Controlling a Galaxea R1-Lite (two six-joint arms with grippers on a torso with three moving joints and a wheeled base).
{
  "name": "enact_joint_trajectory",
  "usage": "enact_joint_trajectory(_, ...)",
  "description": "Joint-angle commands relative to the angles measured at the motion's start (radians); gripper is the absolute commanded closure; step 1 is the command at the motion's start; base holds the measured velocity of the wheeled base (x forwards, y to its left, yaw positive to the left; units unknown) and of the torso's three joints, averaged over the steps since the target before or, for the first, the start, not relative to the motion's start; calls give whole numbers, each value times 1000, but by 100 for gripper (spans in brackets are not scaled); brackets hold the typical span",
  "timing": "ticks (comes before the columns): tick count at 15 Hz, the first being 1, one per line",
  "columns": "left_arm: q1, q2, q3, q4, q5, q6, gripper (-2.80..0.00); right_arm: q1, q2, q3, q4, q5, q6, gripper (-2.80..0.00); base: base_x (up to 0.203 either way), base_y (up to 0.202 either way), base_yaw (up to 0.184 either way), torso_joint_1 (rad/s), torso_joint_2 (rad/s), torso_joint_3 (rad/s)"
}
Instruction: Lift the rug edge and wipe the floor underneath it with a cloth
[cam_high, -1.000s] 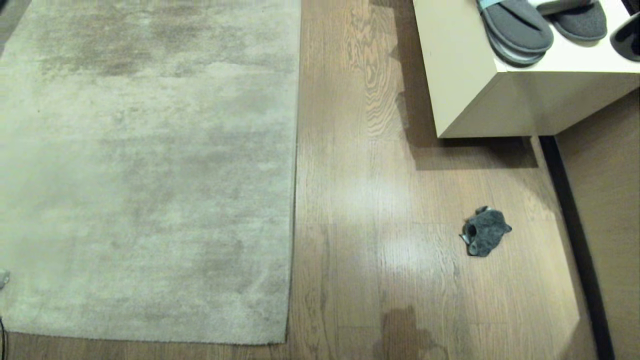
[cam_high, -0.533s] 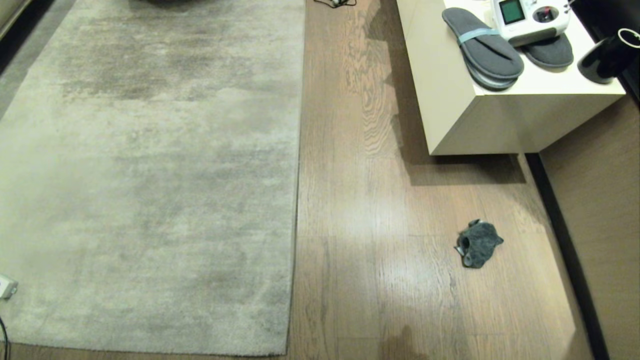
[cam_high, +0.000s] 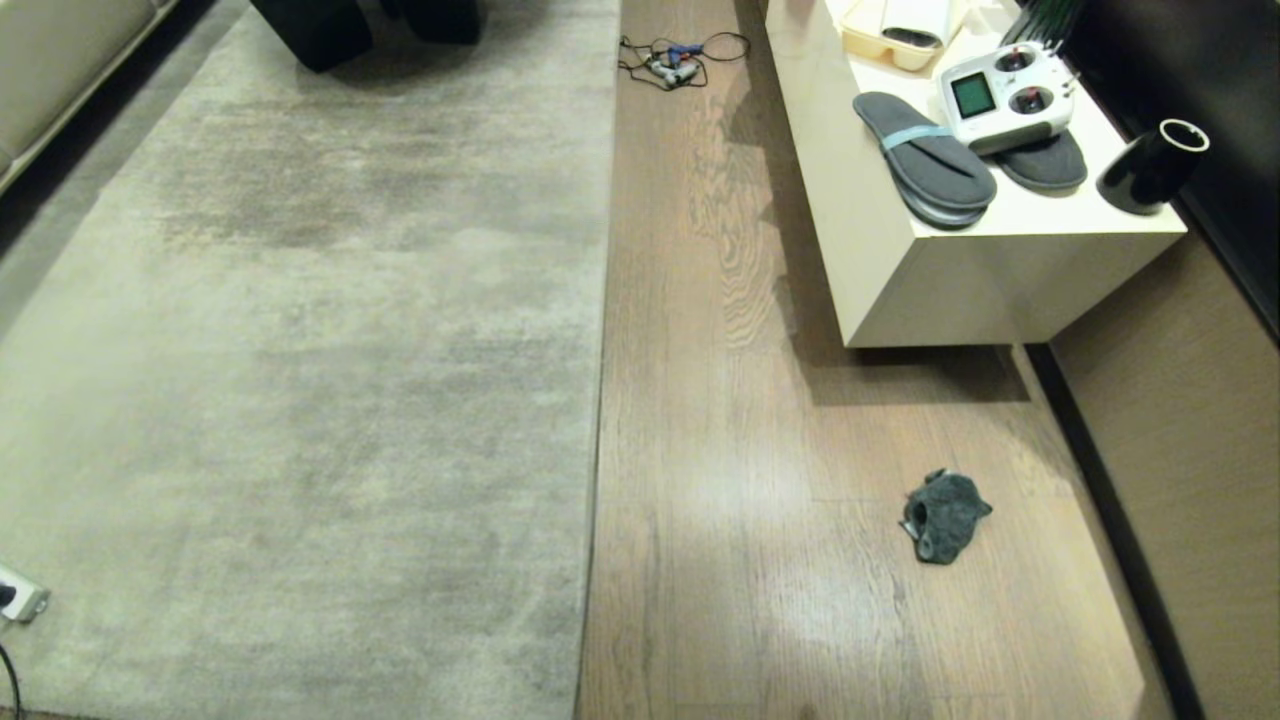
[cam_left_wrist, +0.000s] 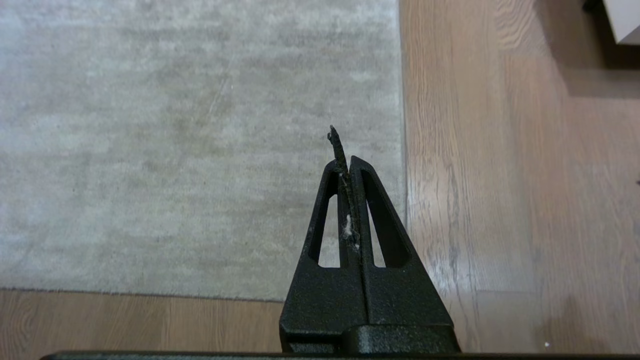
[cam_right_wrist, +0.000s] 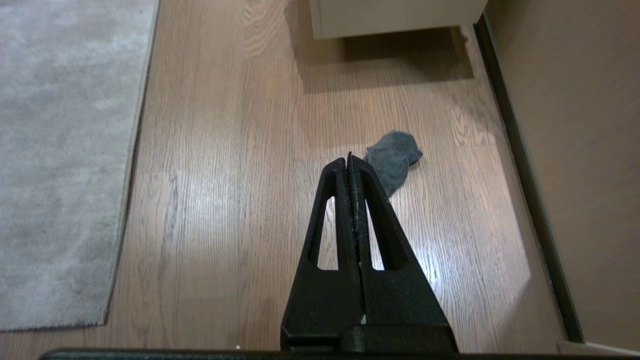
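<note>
Evidently nothing is in hand yet: the left end effector (cam_left_wrist: 346, 165) hangs over the rug near its border with its fingers pressed together, a dark scrap and some pale lint caught between them, and the right end effector (cam_right_wrist: 350, 162) hangs above bare floor (cam_high: 720, 480), likewise closed and empty. The cloth (cam_high: 943, 516) lies crumpled on the planks, well apart from the rug edge (cam_high: 598, 400) and near the dark baseboard (cam_high: 1110, 520). It looks light and limp; pinching a raised fold should lift it. The short-pile rug seems heavier and floppy, best taken at its corner (cam_left_wrist: 400, 295).
</note>
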Motion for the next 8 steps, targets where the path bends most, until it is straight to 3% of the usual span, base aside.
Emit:
enact_joint_trajectory(1, 0, 1, 0, 0, 1, -1, 0, 1, 2, 0, -1, 0, 1, 0, 0, 0, 0, 7, 1, 211)
enact_joint_trajectory(8, 0, 1, 0, 0, 1, -1, 0, 1, 2, 0, -1, 0, 1, 0, 0, 0, 0, 4, -1, 203)
